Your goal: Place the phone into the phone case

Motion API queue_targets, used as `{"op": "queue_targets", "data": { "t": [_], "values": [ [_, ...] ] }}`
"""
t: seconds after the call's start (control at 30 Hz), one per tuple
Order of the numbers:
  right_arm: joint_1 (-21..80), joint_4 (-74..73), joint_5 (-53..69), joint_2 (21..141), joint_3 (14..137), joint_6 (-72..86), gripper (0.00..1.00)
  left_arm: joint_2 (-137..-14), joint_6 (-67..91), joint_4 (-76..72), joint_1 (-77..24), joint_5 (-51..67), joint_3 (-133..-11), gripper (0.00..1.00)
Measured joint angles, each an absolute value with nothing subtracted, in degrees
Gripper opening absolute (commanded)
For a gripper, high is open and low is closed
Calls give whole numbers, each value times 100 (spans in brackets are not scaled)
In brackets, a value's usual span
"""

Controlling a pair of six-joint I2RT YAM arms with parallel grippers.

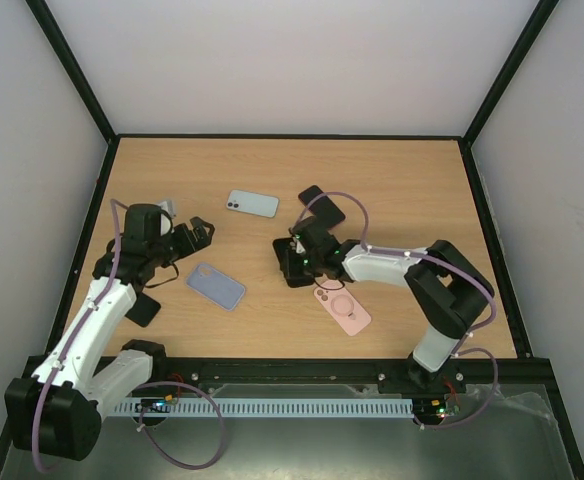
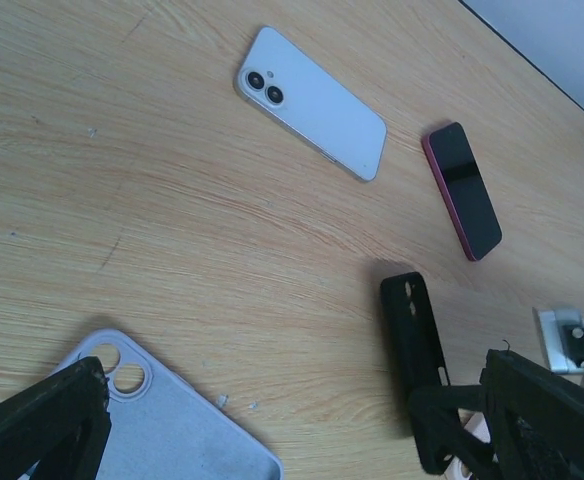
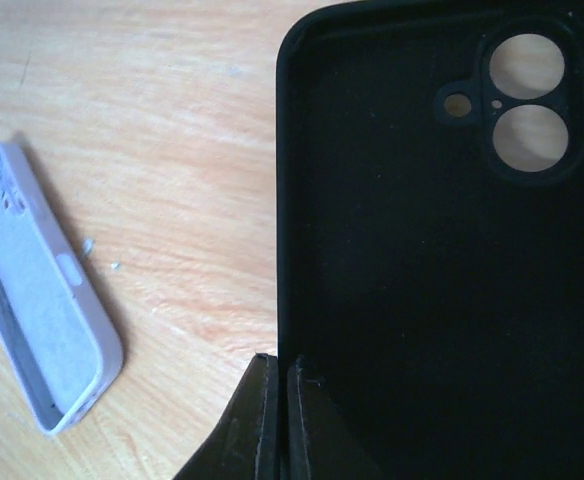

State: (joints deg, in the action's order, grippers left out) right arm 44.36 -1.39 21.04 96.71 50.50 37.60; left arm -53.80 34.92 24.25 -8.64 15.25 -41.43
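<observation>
The right gripper (image 3: 284,375) is pinched tight on the side wall of the black case (image 3: 432,250), one finger inside the rim and one outside. The case is held tilted up near the middle of the tabletop (image 1: 402,180); whether its lower edge still touches the wood is hard to judge from these views. The left gripper (image 2: 262,405) has its jaws spread wide with nothing between them, held high near the lavender case (image 1: 216,286), which lies hollow side up toward the near left part of the tabletop.

The tabletop is pale wood-grain laminate, matte with a few faint scuffs, framed by black posts and plain white walls.

The pale blue phone (image 1: 251,204) lies flat, back up, toward the far edge and left of centre, its two round lenses at one corner. The dark phone (image 1: 322,207) lies screen up just beyond the held case, glossy black glass with a red rim. The black case is matte and soft-looking, with rounded corners and a cutout of two round holes. A pink case (image 1: 342,309) lies toward the near edge, right of centre.
</observation>
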Motion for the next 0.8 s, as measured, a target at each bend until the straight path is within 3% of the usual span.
{"op": "queue_targets", "data": {
  "t": [0.07,0.33,0.6,0.8],
  "values": [
    [4554,-139,2123,9751,5111,3767,9,-5380,3489,2416,-864,1522,-4143,100],
    [4565,-770,1347,9870,5848,3308,55,-5325,3444,2349,-864,1544,-4141,100],
    [3841,-1149,644,9845,6158,2714,99,-5282,3315,2344,-864,1651,-4143,100],
    [3319,-1225,403,10206,6726,2338,97,-5280,3229,2344,-864,1765,-4143,100]
  ]
}}
